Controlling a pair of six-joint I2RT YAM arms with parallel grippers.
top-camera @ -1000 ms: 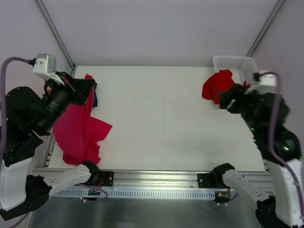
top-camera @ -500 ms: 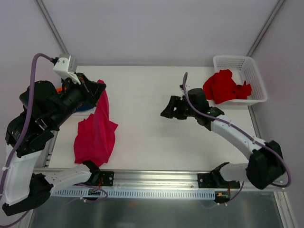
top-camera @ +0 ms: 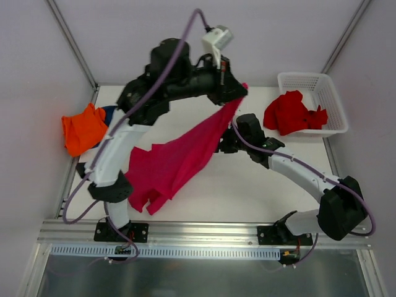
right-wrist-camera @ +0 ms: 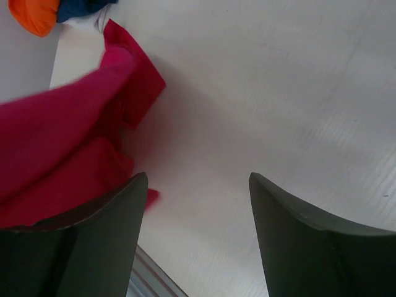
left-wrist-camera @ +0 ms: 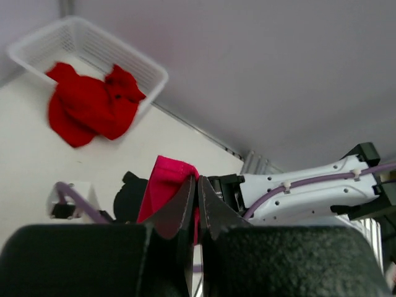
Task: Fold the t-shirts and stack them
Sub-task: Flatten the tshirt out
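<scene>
In the right wrist view, orange shirt (right-wrist-camera: 36, 13) and navy shirt (right-wrist-camera: 83, 7) run off the top edge — shapes perhaps bunched.

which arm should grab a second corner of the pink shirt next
Right, most likely. The right gripper is open and empty, hovering just beside the hanging magenta-pink shirt. The left gripper is shut on the shirt's top edge, holding it up above the table, so it is not free.
</scene>
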